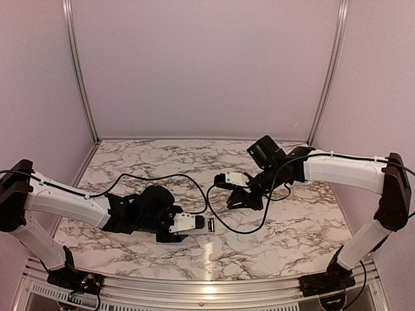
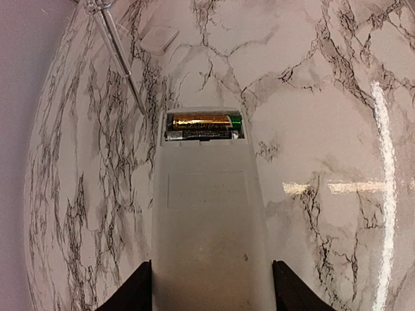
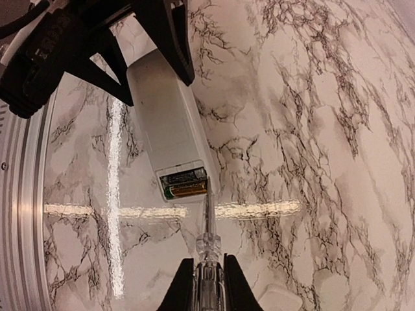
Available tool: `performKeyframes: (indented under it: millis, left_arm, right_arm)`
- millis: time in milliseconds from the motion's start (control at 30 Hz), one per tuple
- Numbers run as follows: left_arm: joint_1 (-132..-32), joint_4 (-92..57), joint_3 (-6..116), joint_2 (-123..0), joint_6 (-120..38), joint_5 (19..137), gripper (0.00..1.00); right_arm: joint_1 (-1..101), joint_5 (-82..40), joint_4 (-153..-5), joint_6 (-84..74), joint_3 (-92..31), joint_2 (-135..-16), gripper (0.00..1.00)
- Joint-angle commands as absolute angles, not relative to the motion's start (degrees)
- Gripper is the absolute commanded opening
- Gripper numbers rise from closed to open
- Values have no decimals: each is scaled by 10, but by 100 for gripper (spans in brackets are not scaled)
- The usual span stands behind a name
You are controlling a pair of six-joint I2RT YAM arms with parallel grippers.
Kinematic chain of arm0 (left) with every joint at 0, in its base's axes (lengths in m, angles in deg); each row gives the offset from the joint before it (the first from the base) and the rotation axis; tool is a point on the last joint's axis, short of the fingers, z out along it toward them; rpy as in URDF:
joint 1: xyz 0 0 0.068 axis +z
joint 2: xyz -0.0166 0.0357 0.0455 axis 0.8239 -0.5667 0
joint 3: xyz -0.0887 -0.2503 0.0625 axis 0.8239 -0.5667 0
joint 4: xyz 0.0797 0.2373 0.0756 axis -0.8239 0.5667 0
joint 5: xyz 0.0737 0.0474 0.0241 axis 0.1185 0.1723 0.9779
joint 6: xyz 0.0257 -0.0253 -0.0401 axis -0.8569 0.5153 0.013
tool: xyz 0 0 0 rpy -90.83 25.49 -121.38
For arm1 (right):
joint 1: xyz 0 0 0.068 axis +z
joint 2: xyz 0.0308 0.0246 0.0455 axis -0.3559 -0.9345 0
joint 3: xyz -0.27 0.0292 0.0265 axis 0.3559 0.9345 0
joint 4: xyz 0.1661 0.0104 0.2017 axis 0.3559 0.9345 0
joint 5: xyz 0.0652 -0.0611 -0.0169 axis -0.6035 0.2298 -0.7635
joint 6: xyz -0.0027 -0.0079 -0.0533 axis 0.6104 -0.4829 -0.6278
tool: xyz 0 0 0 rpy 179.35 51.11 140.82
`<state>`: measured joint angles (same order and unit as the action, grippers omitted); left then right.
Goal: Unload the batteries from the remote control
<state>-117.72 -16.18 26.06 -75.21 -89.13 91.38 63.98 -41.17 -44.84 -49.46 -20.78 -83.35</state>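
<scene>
The remote control (image 2: 207, 220) is a slim white bar, and my left gripper (image 2: 211, 288) is shut on its sides. Its open dark compartment at the far end holds the batteries (image 2: 201, 126), one gold-coloured and one dark, lying side by side. My right gripper (image 3: 208, 285) is shut on a clear, thin pointed tool (image 3: 207, 240). The tool's tip is just short of the corner of the compartment beside the batteries (image 3: 185, 183). From above, the remote control (image 1: 194, 225) sticks out of the left gripper (image 1: 170, 228) towards the right gripper (image 1: 241, 197).
A small flat white cover piece (image 2: 159, 39) lies on the marble tabletop (image 1: 162, 162) beyond the remote, also showing as the cover piece (image 3: 279, 299) near the right fingers. A black cable (image 1: 214, 214) loops between the arms. Pink walls enclose the table.
</scene>
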Motion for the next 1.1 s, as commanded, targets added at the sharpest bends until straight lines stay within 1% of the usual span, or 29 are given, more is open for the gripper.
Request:
performKeyframes:
  millis: [0, 267, 700, 1067]
  left_arm:
    - [-1176, -136, 289, -755, -900, 896, 47]
    - [-1176, -108, 305, -772, -895, 871, 48]
    - [-1176, -88, 322, -808, -864, 867, 47]
    - [-1176, -85, 332, -819, -851, 866, 47]
  right_arm:
    - [645, -374, -475, -492, -209, -854, 0]
    - [646, -379, -467, -488, -226, -883, 0]
    - [656, -376, -447, -470, -230, -853, 0]
    - [674, -373, -439, -453, -218, -858, 0]
